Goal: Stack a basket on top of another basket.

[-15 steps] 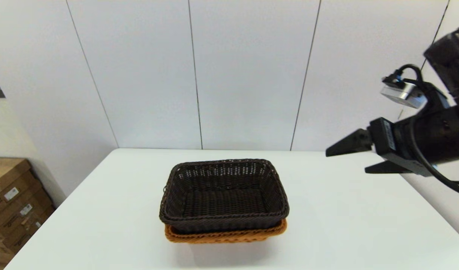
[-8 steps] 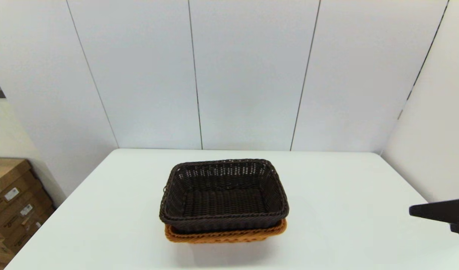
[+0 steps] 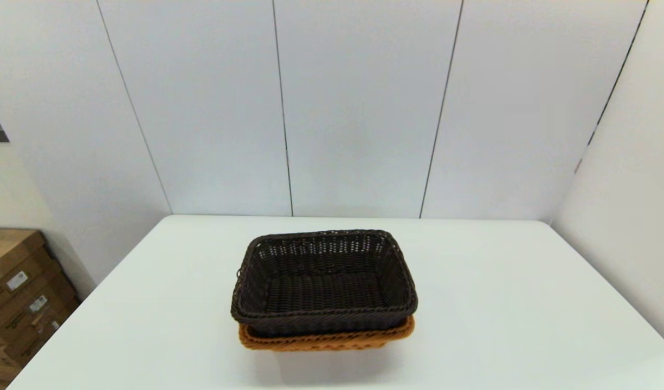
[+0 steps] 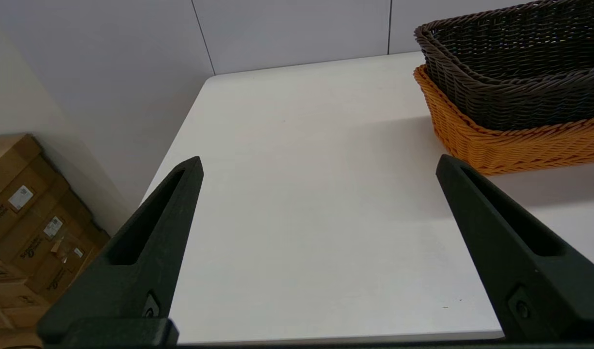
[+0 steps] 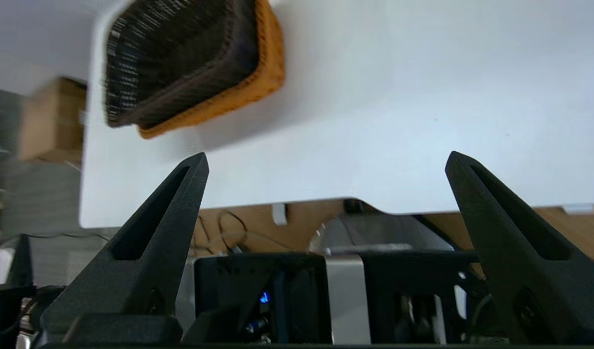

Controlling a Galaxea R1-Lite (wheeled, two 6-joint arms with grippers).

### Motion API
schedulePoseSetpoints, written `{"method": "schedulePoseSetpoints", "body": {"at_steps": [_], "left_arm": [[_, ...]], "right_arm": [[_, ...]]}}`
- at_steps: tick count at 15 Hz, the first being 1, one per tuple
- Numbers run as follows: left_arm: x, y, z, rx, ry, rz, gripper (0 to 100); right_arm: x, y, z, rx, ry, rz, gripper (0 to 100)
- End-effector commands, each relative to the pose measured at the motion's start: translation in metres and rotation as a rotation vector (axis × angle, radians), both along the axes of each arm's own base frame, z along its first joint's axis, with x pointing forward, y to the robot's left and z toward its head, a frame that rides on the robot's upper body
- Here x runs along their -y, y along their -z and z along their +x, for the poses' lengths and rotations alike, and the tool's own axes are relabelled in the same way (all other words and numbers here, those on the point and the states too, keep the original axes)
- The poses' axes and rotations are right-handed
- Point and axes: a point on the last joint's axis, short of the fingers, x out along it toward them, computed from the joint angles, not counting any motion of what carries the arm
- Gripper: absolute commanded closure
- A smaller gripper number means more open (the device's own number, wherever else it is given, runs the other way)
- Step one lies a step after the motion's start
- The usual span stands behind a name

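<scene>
The dark brown basket (image 3: 323,281) sits nested on top of the orange-tan basket (image 3: 326,340) in the middle of the white table (image 3: 500,303). Only the orange rim and lower wall show beneath it. Neither arm appears in the head view. In the left wrist view my left gripper (image 4: 318,167) is open in front of the table's near edge, with the dark basket (image 4: 515,72) and the orange-tan basket (image 4: 515,143) off to one side. In the right wrist view my right gripper (image 5: 326,162) is open and empty, held off the table's near edge, far from the stacked baskets (image 5: 180,68).
Cardboard boxes (image 3: 17,292) stand on the floor left of the table. White wall panels close the back and right sides. The robot's own base (image 5: 326,295) shows below the table edge in the right wrist view.
My right arm has dropped from high at the right and gone out of the head view. The stacked baskets have not moved.
</scene>
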Motion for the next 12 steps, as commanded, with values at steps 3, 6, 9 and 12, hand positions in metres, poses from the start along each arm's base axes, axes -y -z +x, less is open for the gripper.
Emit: {"method": "schedulePoseSetpoints", "body": {"at_steps": [3,6,9,12], "left_arm": [[0.0,0.0,0.0,-0.002,-0.001,0.001,0],[0.0,0.0,0.0,-0.002,0.001,0.0,0],[0.0,0.0,0.0,-0.002,0.001,0.001,0],[0.0,0.0,0.0,-0.002,-0.001,0.0,0]], "right_arm": [[0.001,0.036,-0.039,0.1,0.006,0.004,0],[0.001,0.047,-0.047,0.118,0.019,-0.004,0],[0.001,0.064,-0.061,0.172,0.031,-0.004,0],[0.0,0.082,-0.068,0.192,0.041,-0.033,0]]}}
